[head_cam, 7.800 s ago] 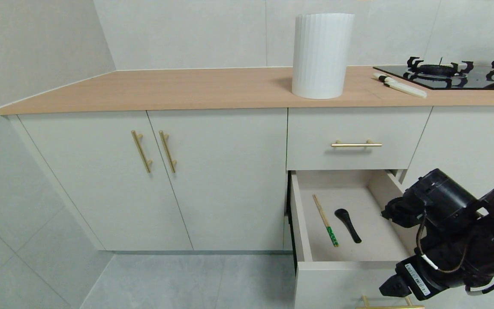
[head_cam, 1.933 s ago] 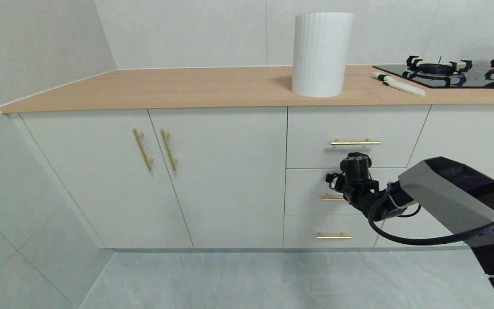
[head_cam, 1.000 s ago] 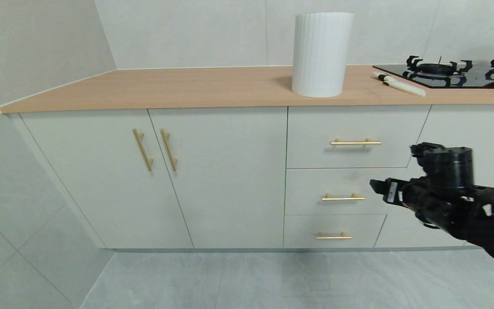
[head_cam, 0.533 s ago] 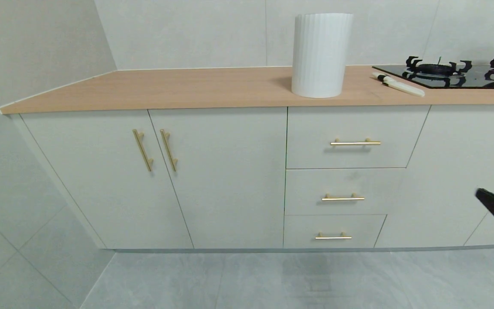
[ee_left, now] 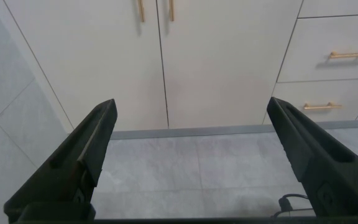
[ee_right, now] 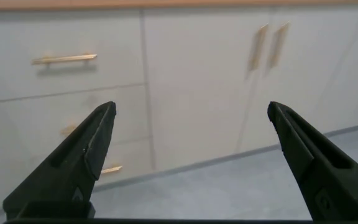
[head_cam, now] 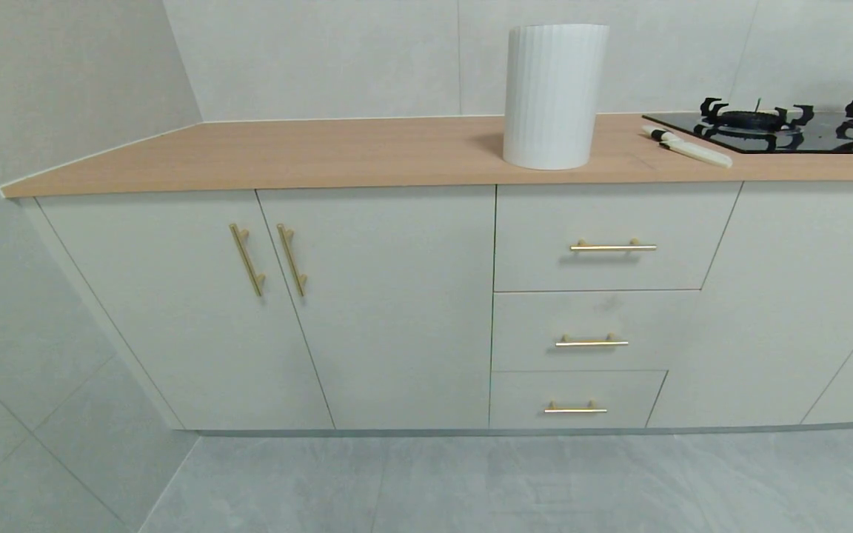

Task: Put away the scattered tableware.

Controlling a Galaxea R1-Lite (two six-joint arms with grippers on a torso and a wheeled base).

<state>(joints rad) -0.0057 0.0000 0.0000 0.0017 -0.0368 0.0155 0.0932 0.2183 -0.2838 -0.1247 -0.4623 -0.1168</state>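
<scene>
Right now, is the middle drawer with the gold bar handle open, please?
No, the pale grey middle drawer sits shut, its front flush with the top drawer and the bottom drawer.

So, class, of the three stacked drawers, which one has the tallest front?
The top drawer, directly under the countertop. The middle drawer and the bottom drawer below it have visibly shorter fronts.

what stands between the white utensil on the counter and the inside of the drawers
All three are shut, so their fronts block the way in: top drawer, middle drawer, bottom drawer. The white utensil lies uncovered on the counter beside the stove.
</scene>
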